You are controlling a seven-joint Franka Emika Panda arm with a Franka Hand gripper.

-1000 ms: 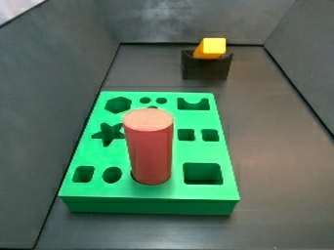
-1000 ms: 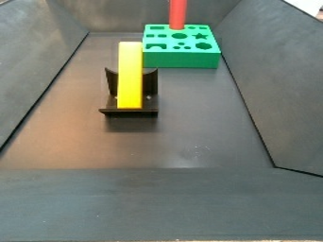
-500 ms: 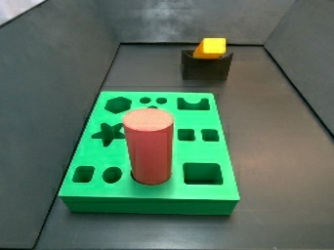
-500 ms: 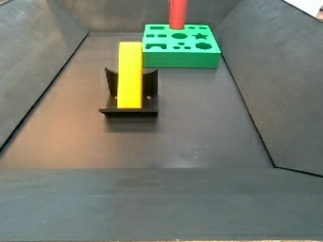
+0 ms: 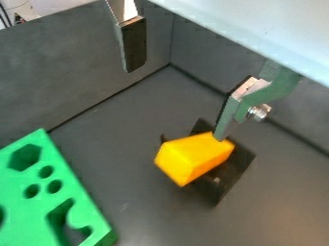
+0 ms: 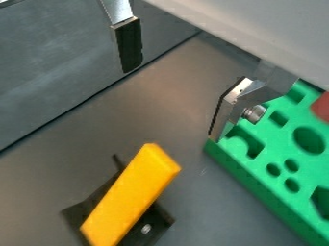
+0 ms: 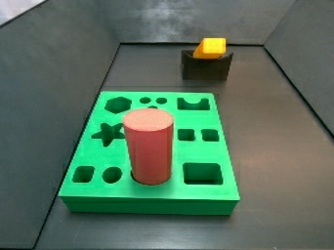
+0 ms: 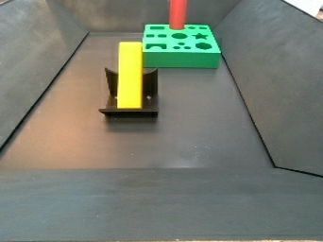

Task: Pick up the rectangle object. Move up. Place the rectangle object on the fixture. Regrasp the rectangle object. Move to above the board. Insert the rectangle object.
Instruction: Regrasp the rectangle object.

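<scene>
The rectangle object point(image 8: 128, 72) was seen lying in the notch of the fixture point(image 8: 128, 104), near the middle of the floor's width. To its right, at the far end, the board point(image 8: 183, 47) lay with a red cylinder point(image 8: 178, 11) standing in it. The gripper point(image 5: 187, 72) was held above the rectangle object in both wrist views, spread wide and holding nothing, its fingers point(image 6: 126, 43) clear of the block.

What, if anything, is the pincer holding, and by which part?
Nothing: the pincer hangs open above the rectangle object, which rests on the fixture.
</scene>
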